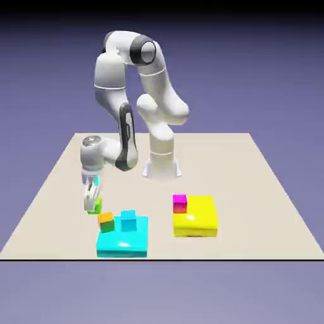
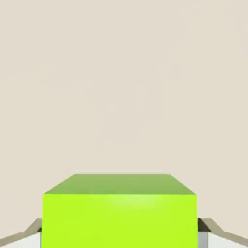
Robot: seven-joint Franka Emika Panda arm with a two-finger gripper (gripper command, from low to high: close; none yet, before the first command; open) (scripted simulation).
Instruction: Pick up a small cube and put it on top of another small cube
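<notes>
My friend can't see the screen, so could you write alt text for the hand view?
A bright lime-green cube fills the bottom middle of the picture, gripped between the two grey tips of the claw, with plain beige tabletop behind it.

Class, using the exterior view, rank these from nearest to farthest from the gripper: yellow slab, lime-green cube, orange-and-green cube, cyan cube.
1. Lime-green cube: right at the gripper, between its jaws.
2. Orange-and-green cube: just toward the exterior view's right, lower down.
3. Cyan cube: farther right, on the cyan slab.
4. Yellow slab: farthest right.
</notes>
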